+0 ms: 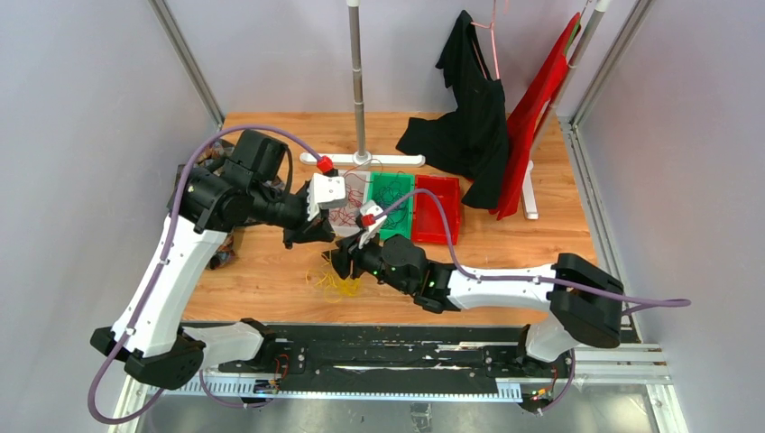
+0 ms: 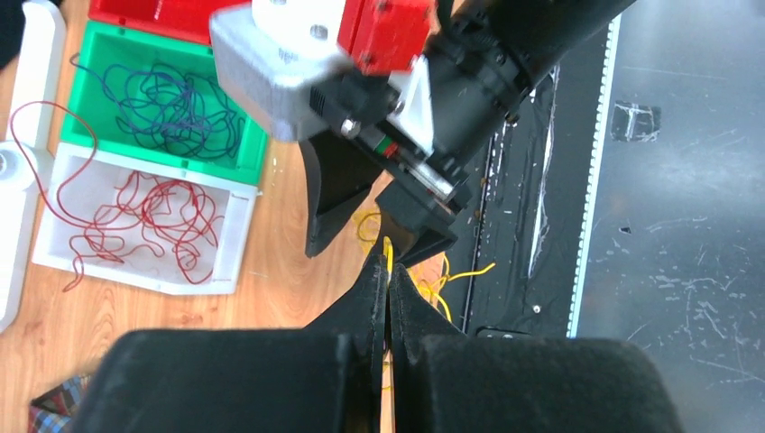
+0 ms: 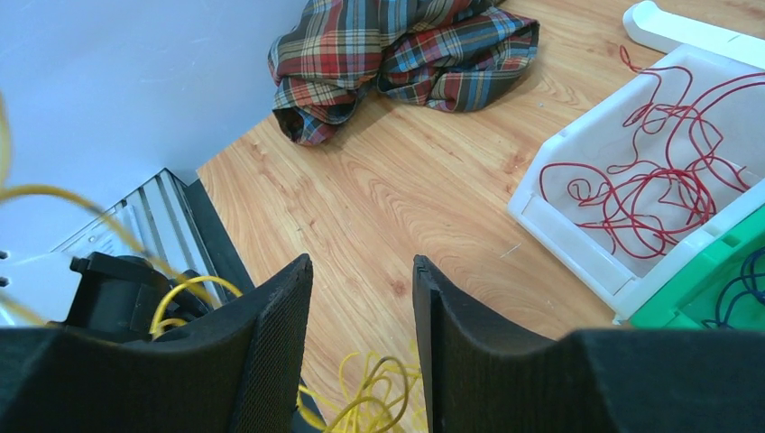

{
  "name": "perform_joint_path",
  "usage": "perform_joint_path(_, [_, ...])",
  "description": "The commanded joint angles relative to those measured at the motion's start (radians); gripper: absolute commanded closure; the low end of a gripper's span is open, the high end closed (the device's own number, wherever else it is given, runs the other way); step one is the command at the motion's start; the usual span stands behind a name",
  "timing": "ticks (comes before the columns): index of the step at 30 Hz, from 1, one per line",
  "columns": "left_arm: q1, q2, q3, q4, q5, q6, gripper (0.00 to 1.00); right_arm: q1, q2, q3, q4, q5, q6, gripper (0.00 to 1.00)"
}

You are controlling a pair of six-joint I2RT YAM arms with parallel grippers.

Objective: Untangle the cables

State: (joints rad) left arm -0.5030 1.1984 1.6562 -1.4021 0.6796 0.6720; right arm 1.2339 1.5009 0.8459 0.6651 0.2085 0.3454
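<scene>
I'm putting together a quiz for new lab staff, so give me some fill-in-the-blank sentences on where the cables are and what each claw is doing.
1. The white bin holds ___ cables.
2. The green bin holds dark ___ cables.
3. The left claw is shut on a ___ strand.
4. The right claw hangs ___ and holds nothing.

Missing words: red; blue; yellow; open.
</scene>
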Motion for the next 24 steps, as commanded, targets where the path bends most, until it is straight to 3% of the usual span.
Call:
perform_joint_path(1, [-0.011, -0.006, 0.071, -0.015, 0.043, -0.026, 1.00, -0.007, 0.049, 0.049, 0.034, -0.008, 0.013, 0.55])
perform_joint_path(13, [-0.011, -0.012, 0.118, -0.028, 0.037, 0.000, 0.99, -0.007, -0.141, -0.099, -0.022, 0.093, 0.013, 0.52])
perform_joint_path(18, [-0.011, -0.012, 0.114, -0.028, 0.033, 0.001, 1.00, -0.007, -0.285, -0.128, -0.088, 0.099, -0.020, 0.41])
perform_joint_path(24, [-0.012, -0.002, 0.127, -0.028, 0.033, 0.000, 1.00, 0.000, -0.360, -0.120, -0.124, 0.033, -0.054, 0.37])
